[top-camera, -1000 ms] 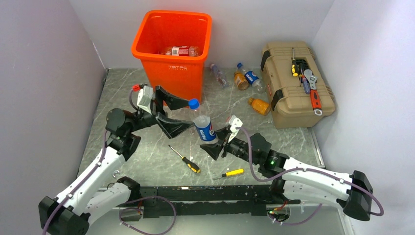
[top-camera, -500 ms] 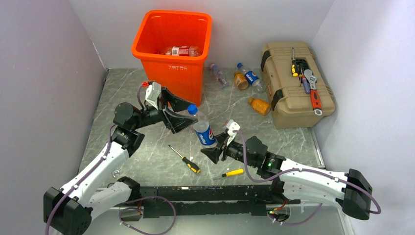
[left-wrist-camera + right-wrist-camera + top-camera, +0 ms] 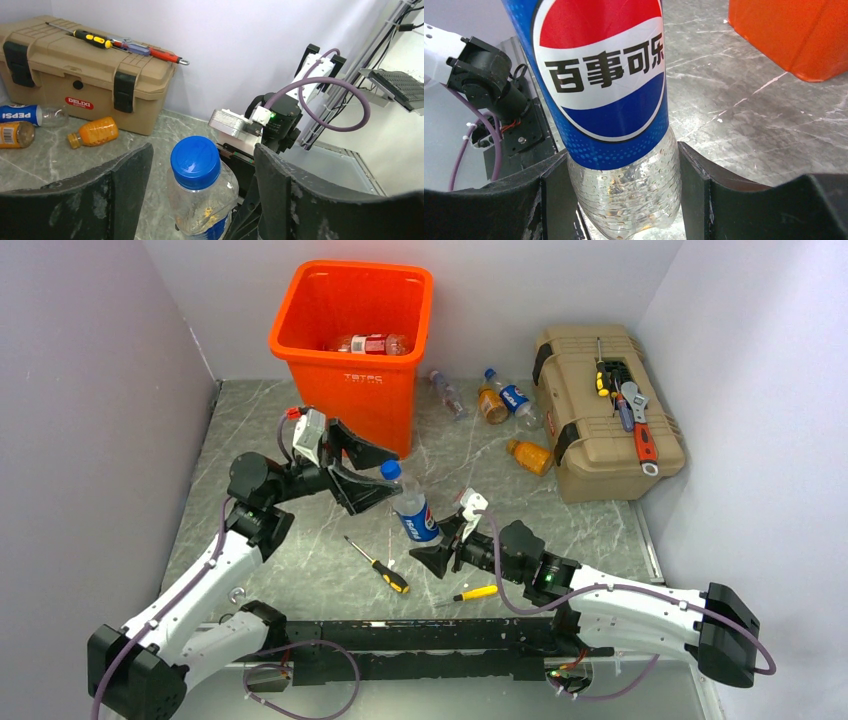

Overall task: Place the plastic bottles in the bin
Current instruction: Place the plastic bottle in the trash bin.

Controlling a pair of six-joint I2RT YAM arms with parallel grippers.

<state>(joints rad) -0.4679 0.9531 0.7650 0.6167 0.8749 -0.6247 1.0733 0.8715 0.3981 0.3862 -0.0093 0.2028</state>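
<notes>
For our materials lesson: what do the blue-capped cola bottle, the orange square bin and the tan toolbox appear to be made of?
Clear blue-capped cola bottle: thin glossy transparent plastic, see-through dimpled base; printed film label.
Orange square bin: probably moulded plastic, uniform colour, smooth shiny walls.
Tan toolbox: likely matte hard plastic, moulded ridges, black latches.

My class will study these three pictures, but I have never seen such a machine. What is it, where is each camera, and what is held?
Two white robot arms are bolted to a grey marbled table. One picture looks down from above; two come from wrist cameras. The right gripper clamps the base of a clear plastic bottle with blue label and cap; the left gripper is open around its cap. Behind stand a tall orange plastic bin holding bottles and a tan toolbox, with loose bottles between. Two yellow-handled screwdrivers lie nearby.
</notes>
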